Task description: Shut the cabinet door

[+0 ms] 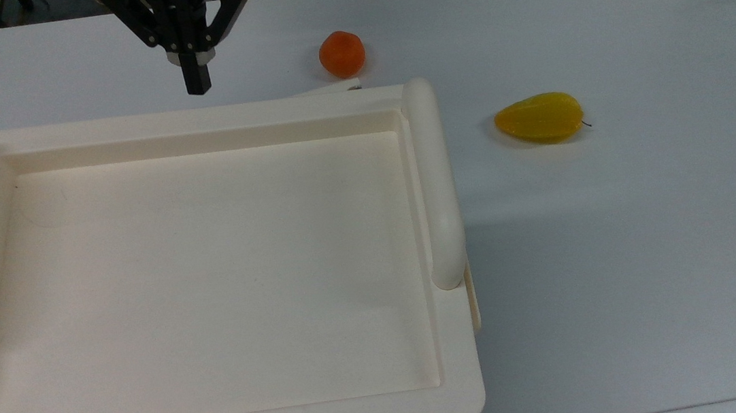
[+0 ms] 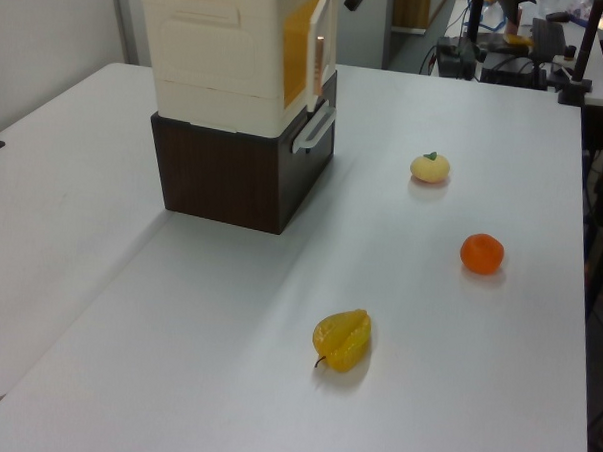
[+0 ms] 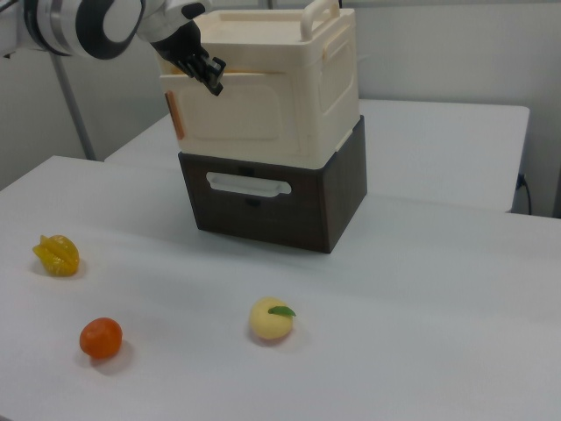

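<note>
The cabinet (image 3: 272, 105) is seen standing on a dark brown drawer box (image 3: 272, 206) on the white table (image 1: 618, 242), and the cabinet door (image 3: 237, 118) is swung almost flat against the cabinet's front, with a thin gap left along the right view's left edge, where an orange strip on the door's outer face is seen. In the top view, just a sliver of the door's top edge is shown past the cabinet's rim, near the orange. The gripper (image 3: 213, 81) is held right at the upper part of the door in the right view, black fingers pointed at the panel; they are pressed together. An orange (image 1: 342, 54), a yellow star fruit (image 1: 540, 118) and a pale peach (image 3: 271, 319) are scattered on the table, well apart from each other and from the cabinet.
</note>
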Available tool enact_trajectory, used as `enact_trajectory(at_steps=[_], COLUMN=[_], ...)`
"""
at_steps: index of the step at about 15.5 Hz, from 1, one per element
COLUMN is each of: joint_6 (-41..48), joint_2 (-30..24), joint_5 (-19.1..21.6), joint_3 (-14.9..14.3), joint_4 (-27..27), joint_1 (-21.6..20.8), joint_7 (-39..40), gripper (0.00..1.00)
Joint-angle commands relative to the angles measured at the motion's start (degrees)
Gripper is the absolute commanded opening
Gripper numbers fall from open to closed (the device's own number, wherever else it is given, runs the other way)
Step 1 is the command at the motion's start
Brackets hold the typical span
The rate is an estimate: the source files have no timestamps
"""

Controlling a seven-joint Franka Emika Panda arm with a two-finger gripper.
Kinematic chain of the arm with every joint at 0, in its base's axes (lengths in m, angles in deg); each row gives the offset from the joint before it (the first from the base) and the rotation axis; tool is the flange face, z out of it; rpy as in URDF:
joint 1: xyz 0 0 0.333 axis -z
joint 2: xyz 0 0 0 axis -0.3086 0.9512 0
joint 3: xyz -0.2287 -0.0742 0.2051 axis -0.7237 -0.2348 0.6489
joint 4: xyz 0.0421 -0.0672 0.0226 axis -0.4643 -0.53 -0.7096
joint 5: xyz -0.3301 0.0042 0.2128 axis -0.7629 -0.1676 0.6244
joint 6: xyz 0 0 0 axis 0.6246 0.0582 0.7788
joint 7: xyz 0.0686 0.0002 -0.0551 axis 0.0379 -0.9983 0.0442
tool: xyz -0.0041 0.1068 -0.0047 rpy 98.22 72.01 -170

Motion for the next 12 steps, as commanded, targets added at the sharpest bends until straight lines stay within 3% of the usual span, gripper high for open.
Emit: enact_trajectory(at_steps=[1,12], joint_6=[-6.2,-14.3], joint_2=[1.5,3.4], joint_5=[1.0,1.3], joint_3=[-0.3,-0.2], joint_4=[-1.0,-1.1], joint_1=[-0.9,-0.9], joint_7=[-1.5,-3.0], gripper=[0.0,0.0])
